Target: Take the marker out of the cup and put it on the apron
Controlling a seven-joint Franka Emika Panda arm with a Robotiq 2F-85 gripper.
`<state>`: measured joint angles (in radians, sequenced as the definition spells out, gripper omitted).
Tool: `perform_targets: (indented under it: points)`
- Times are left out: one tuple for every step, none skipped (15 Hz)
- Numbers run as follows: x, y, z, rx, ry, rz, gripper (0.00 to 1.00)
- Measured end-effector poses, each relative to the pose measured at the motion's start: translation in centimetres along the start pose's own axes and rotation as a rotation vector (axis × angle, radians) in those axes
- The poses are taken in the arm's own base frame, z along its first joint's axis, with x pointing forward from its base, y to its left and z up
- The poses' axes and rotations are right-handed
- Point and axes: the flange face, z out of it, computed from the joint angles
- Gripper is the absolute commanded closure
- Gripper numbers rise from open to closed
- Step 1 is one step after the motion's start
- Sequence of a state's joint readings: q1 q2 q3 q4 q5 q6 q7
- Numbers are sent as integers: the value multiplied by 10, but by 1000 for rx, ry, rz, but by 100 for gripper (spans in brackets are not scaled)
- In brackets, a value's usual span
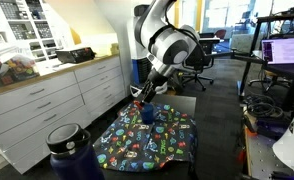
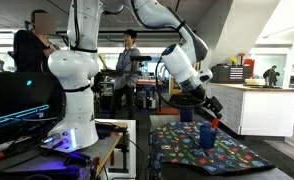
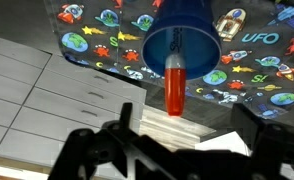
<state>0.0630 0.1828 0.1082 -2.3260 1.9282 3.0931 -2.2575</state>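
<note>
Marker (image 3: 175, 88) upright in cup (image 3: 199, 22) on apron (image 3: 97, 45), red end above rim; jaws wide apart, empty.

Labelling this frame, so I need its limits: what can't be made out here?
Marker: lower end hidden inside the cup, wrist view.
Cup's far end: cut off by the wrist view's top edge.
Apron print: too small to read in both exterior views.
Jug: bottom cut off, exterior view.
</note>
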Motion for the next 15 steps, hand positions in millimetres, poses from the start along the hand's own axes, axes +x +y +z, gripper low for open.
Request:
perform_targets:
  points:
    - [1,2,0,-2,0,-2,0]
    - [1,4,-1,-5,0,1,0]
    - [1,6,-1,-6,-1,6,0]
    - [1,7,-1,-7,-1,11,0]
    - [0,7,-1,-7,-3,15,0]
    - [-1,8,0,-8,-4,17,0]
    - [-1,8,0,-8,-6,19,0]
    - [-2,9,1,-7,-8,20,0]
    - [-3,9,2,-7,-10,21,0]
    - [-4,9,2,-6,-11,22,0]
    - [-4,8,2,-6,-12,24,0]
    - [-4,8,3,-5,-13,27,0]
    - [-4,8,3,-5,-13,32,0]
    - [-4,8,3,-4,-13,38,0]
    - [-5,8,4,-3,-13,43,0]
